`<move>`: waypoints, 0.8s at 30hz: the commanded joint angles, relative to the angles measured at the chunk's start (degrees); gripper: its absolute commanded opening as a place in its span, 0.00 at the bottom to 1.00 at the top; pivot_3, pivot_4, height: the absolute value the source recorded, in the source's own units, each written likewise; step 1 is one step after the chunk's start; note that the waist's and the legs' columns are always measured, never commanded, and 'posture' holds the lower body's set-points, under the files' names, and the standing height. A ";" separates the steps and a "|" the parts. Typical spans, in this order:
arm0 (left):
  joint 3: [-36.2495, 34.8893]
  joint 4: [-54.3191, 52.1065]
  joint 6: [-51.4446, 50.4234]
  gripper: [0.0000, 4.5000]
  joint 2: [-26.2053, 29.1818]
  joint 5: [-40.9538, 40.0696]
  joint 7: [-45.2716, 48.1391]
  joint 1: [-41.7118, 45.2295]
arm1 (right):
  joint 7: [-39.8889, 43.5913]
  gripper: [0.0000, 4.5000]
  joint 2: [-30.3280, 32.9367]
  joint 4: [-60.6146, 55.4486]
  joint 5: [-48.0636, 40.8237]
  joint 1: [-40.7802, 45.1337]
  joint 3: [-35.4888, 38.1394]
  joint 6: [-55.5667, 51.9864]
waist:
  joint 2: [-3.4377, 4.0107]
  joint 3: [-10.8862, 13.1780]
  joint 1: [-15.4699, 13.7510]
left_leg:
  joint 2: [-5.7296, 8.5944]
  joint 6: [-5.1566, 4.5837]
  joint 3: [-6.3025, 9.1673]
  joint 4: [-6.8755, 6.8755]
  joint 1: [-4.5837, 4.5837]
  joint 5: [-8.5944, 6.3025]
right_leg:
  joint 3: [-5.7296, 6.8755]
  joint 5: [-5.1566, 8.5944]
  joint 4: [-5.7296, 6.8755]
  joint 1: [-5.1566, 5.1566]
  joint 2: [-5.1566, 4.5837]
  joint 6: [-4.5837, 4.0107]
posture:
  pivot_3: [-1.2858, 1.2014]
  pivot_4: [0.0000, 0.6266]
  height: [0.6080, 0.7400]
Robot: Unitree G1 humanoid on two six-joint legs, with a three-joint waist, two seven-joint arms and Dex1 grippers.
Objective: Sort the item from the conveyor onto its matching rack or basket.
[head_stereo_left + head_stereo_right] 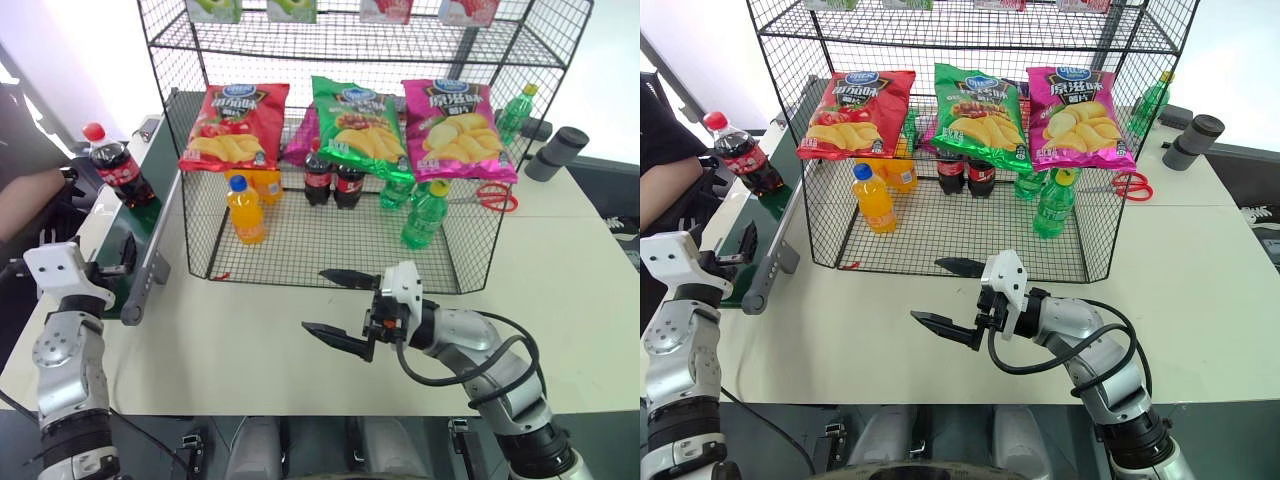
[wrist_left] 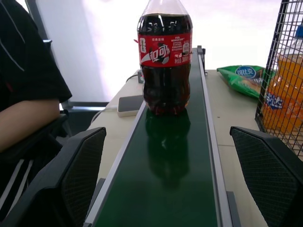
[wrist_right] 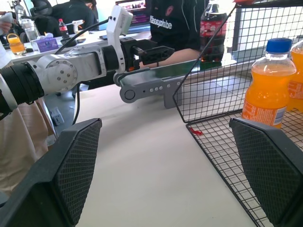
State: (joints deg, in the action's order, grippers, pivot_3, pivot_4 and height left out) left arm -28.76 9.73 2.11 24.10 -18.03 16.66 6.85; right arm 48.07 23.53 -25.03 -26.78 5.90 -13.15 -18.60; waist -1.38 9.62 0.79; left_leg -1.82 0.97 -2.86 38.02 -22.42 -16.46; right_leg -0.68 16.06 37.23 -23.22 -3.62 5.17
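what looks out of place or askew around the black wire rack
A pair of red-handled scissors lies on the white table just beside the black wire-mesh rack, unlike the snacks and drinks. The green bottle with a yellow cap inside stands upright. Nothing looks spilled.

Glossy clear-plastic cola bottle (image 2: 164, 56) on smooth, reflective green belt of conveyor (image 2: 165, 179); matt black wire rack (image 1: 330, 240); cross-hatched finger pads (image 3: 78, 165).
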 commanded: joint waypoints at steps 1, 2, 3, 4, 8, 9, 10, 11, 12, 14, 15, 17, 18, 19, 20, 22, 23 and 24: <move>-0.43 0.03 2.15 1.00 0.23 0.38 -0.96 0.48 | 0.44 1.00 -0.55 -0.75 -1.11 0.60 0.16 0.29 | 0.00 0.00 0.05 | 0.00 0.00 0.00 0.00 0.00 0.00 | 0.00 0.00 0.00 0.00 -0.01 0.00 | 0.52 0.24 1.00; -0.45 0.21 2.28 1.00 0.14 0.30 -1.23 0.49 | 0.47 1.00 -0.55 -0.72 -1.09 0.61 0.16 0.34 | 0.00 0.00 0.04 | 0.00 0.00 0.00 0.00 0.00 0.00 | 0.00 0.00 0.00 0.00 -0.01 0.00 | 0.52 0.24 1.00; -0.48 0.46 2.43 1.00 0.07 0.23 -1.49 0.52 | 0.49 1.00 -0.55 -0.65 -1.08 0.63 0.15 0.38 | 0.00 0.00 0.03 | -0.01 0.00 0.00 0.00 0.00 0.00 | 0.00 0.00 0.00 -0.01 -0.01 0.00 | 0.52 0.24 1.00; -0.49 0.71 2.58 1.00 0.06 0.26 -1.72 0.50 | 0.50 1.00 -0.54 -0.63 -1.09 0.64 0.13 0.40 | 0.00 0.00 0.02 | -0.01 0.00 0.00 0.00 0.00 0.00 | 0.00 0.00 0.00 -0.01 -0.01 0.00 | 0.52 0.24 1.00; -0.56 1.59 3.09 1.00 0.10 0.19 -2.28 0.45 | 0.51 1.00 -0.48 -0.58 -1.16 0.75 0.10 0.40 | 0.00 0.00 0.03 | -0.01 0.01 0.00 0.00 0.00 0.00 | 0.00 0.00 -0.01 -0.01 -0.03 -0.01 | 0.52 0.24 1.00; -0.57 1.63 3.10 1.00 0.05 0.06 -2.40 0.47 | 0.52 1.00 -0.47 -0.60 -1.20 0.77 0.11 0.38 | 0.00 0.00 0.02 | -0.01 0.01 0.00 0.00 0.00 0.00 | 0.00 0.00 -0.01 -0.01 -0.04 -0.01 | 0.52 0.24 1.00; -0.63 1.64 3.03 1.00 -0.07 -0.16 -2.56 0.49 | 0.54 1.00 -0.46 -0.63 -1.28 0.79 0.13 0.32 | 0.00 0.00 0.02 | -0.01 0.01 0.00 0.00 0.00 0.00 | 0.00 0.00 -0.01 -0.01 -0.04 -0.01 | 0.52 0.24 1.00; -0.66 1.66 3.01 1.00 -0.15 -0.30 -2.66 0.51 | 0.56 1.00 -0.45 -0.66 -1.35 0.82 0.15 0.27 | 0.00 0.00 0.02 | -0.01 0.01 0.00 -0.01 0.00 -0.01 | -0.01 0.00 -0.01 -0.01 -0.04 -0.01 | 0.52 0.24 1.00; -0.66 1.69 3.00 1.00 -0.21 -0.36 -2.74 0.51 | 0.59 1.00 -0.45 -0.68 -1.43 0.85 0.14 0.21 | 0.00 0.00 0.03 | -0.01 0.01 0.00 -0.01 0.00 -0.01 | -0.01 0.00 -0.01 -0.01 -0.05 -0.01 | 0.52 0.24 1.00; -0.74 1.79 2.92 1.00 -0.32 -0.43 -3.01 0.57 | 0.68 1.00 -0.47 -0.64 -1.54 0.95 0.12 0.14 | 0.00 0.00 0.04 | -0.01 0.01 0.01 -0.01 0.00 -0.01 | -0.01 0.01 -0.02 -0.01 -0.06 -0.02 | 0.52 0.24 1.00; -0.82 1.87 2.93 1.00 -0.38 -0.40 -3.28 0.62 | 0.71 1.00 -0.49 -0.60 -1.59 0.99 0.11 0.10 | 0.00 0.00 0.04 | -0.01 0.01 0.01 -0.01 0.00 -0.01 | 0.00 0.01 -0.02 -0.01 -0.06 -0.02 | 0.52 0.24 1.00; -0.92 2.10 3.10 1.00 -0.36 -0.29 -3.73 0.70 | 0.73 1.00 -0.53 -0.57 -1.64 1.06 0.08 0.02 | 0.00 0.00 0.04 | -0.01 0.01 0.01 -0.02 0.00 -0.01 | 0.00 0.01 -0.02 -0.02 -0.07 -0.02 | 0.52 0.24 1.00; -1.01 2.26 3.22 1.00 -0.32 -0.24 -4.00 0.74 | 0.73 1.00 -0.55 -0.58 -1.66 1.07 0.07 -0.02 | 0.00 0.00 0.04 | -0.01 0.01 0.01 -0.02 0.00 -0.01 | 0.00 0.01 -0.02 -0.02 -0.07 -0.02 | 0.52 0.24 1.00; -1.09 2.44 3.26 1.00 -0.26 -0.27 -4.18 0.77 | 0.74 1.00 -0.57 -0.58 -1.67 1.06 0.07 -0.04 | 0.00 0.00 0.03 | -0.01 0.01 0.02 -0.02 0.00 -0.01 | 0.00 0.01 -0.02 -0.02 -0.07 -0.02 | 0.52 0.24 1.00; -1.13 2.57 3.29 1.00 -0.21 -0.31 -4.29 0.78 | 0.76 1.00 -0.59 -0.58 -1.68 1.05 0.07 -0.06 | 0.00 0.00 0.03 | -0.01 0.01 0.02 -0.02 0.00 -0.01 | 0.00 0.01 -0.02 -0.02 -0.07 -0.02 | 0.52 0.24 1.00; -1.11 2.68 3.42 0.91 -0.19 -0.62 -4.18 0.78 | 0.79 1.00 -0.62 -0.60 -1.68 1.03 0.07 -0.06 | 0.00 0.00 0.03 | -0.01 0.02 0.02 -0.02 -0.02 -0.01 | 0.00 0.01 -0.03 -0.03 -0.09 -0.02 | 0.52 0.24 1.00; -1.11 2.70 3.47 0.89 -0.16 -0.71 -4.20 0.77 | 0.80 1.00 -0.63 -0.59 -1.66 1.03 0.07 -0.03 | 0.00 0.00 -0.01 | -0.01 0.02 0.02 -0.02 -0.02 -0.01 | 0.00 0.01 -0.03 -0.03 -0.10 -0.02 | 0.52 0.24 1.00; -1.14 2.72 3.57 0.82 -0.02 -0.69 -4.24 0.78 | 0.79 1.00 -0.65 -0.55 -1.63 1.08 0.08 -0.04 | 0.00 0.00 -0.06 | -0.01 0.02 0.02 -0.02 -0.02 -0.01 | 0.00 0.01 -0.04 -0.03 -0.11 -0.02 | 0.52 0.24 1.00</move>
State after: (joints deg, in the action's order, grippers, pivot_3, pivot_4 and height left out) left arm -29.05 13.34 4.20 23.49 -18.17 12.32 7.08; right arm 48.67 23.52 -24.57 -27.37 6.50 -13.18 -18.83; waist -1.38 9.62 0.73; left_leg -1.83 0.99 -2.84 38.00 -22.45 -16.47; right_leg -0.67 16.07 37.19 -23.25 -3.74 5.15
